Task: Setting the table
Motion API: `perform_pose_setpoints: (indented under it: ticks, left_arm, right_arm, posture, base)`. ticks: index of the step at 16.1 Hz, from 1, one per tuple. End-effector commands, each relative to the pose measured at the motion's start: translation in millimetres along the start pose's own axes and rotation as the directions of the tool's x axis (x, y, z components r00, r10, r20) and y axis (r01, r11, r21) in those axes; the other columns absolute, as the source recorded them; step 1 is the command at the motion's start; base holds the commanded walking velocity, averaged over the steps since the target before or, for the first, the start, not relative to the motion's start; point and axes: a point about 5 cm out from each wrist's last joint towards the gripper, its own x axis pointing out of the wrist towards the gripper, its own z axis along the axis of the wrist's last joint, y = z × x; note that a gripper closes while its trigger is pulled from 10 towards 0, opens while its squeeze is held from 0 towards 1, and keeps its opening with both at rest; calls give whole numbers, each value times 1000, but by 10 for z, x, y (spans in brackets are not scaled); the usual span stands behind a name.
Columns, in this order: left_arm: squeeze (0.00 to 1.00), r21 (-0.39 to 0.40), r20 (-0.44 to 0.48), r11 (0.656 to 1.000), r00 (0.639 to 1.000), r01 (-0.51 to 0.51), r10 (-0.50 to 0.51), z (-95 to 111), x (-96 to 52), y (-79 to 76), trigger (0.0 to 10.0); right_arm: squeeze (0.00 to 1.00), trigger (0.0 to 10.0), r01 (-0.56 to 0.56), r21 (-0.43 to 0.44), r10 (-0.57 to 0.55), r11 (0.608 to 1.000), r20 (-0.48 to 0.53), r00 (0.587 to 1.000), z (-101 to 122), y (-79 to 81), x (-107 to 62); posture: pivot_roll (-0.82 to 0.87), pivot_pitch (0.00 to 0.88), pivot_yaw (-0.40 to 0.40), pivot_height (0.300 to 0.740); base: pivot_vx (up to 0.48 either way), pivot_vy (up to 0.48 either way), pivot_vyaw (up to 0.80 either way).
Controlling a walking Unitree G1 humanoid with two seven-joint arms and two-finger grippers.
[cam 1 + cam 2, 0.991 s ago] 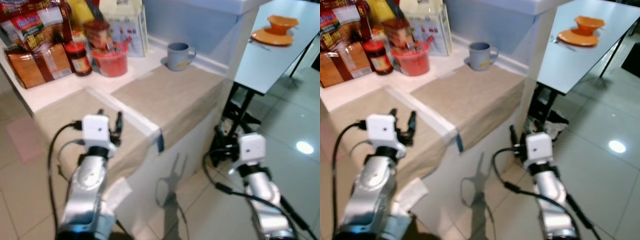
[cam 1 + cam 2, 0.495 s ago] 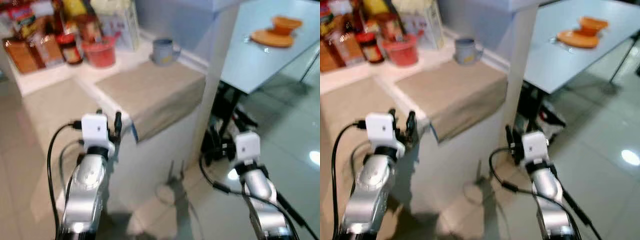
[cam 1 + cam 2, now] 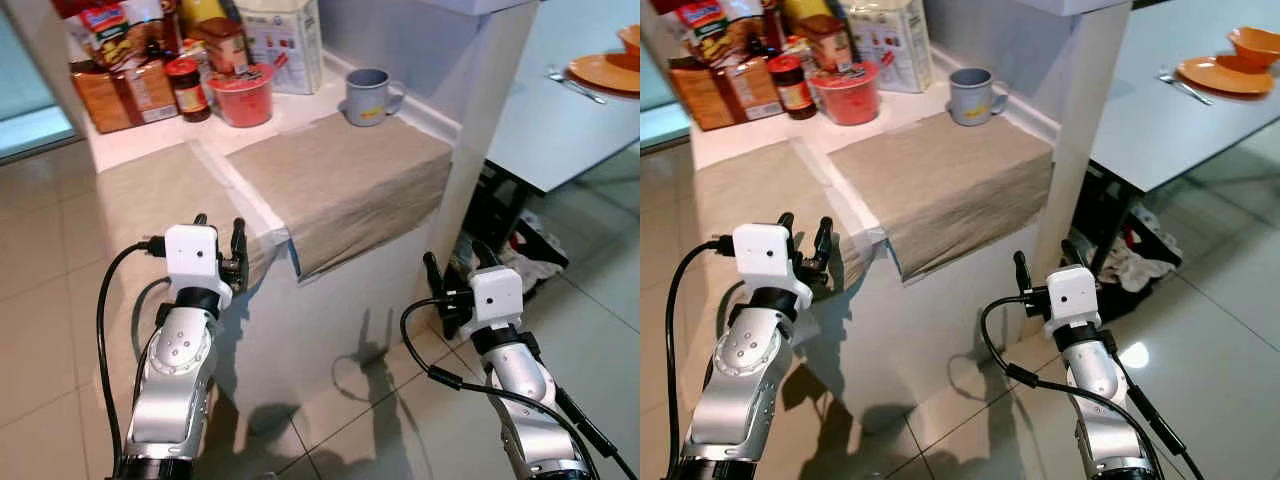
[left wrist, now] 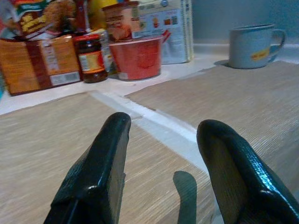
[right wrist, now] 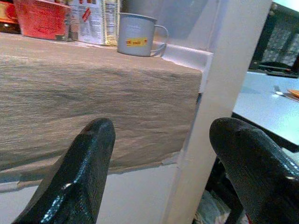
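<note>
A grey-blue mug (image 3: 372, 96) stands at the back of a white counter, beside a beige placemat (image 3: 340, 180) that hangs over the counter's front edge. A second beige mat (image 3: 150, 195) lies to its left. My left gripper (image 3: 219, 226) is open at the counter's front edge, over that left mat, with nothing between its fingers (image 4: 100, 163). My right gripper (image 3: 1046, 258) is open and empty, low in front of the white pillar (image 3: 1085, 130). An orange plate (image 3: 1225, 75) with an orange bowl (image 3: 1255, 45) and a fork (image 3: 1185, 87) sits on the grey table (image 3: 1150, 130) at the right.
Groceries crowd the counter's back left: a red tub (image 3: 242, 95), a jar (image 3: 186, 88), a brown box (image 3: 120, 95) and a white carton (image 3: 285, 40). Cloths and clutter (image 3: 530, 255) lie under the table. Tiled floor (image 3: 610, 330) spreads to the right and left.
The whole picture has shifted and sharpened, so the camera moved; the counter now shows more fully. Both arms have moved too, with fingers apart.
</note>
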Motion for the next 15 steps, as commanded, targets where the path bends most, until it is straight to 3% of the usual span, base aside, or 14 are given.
perform_pose_setpoints:
  ticks: [1,5,9,13,15]
  left_arm:
    - [0,4,4,1000,1000,12,-12,25,19,-18,10000]
    - [0,-1,26,1000,1000,15,-15,57,16,-45,10000]
    - [0,5,36,1000,999,26,-26,68,8,-67,10000]
    - [0,-11,41,999,998,39,-39,76,-1,-93,10000]
    - [0,-18,47,999,998,39,-38,82,-6,-97,10000]
  right_arm:
    - [0,10000,2,7,-2,1000,4,1000,18,11,2]
    - [0,10000,-2,12,2,1000,9,1000,27,16,18]
    - [0,10000,-5,3,5,1000,11,1000,36,14,30]
    - [0,10000,-1,10,1,1000,5,1000,26,3,26]
    - [0,10000,-3,10,3,1000,3,1000,24,4,23]
  posture:
    - [-117,0,74,740]
    - [-116,0,70,740]
    - [-115,0,66,740]
    - [-117,0,66,740]
    - [-117,0,66,740]
  base:
    - [480,0,0]
    - [480,0,0]
    - [467,0,692]
    - [397,-263,0]
    - [0,0,0]
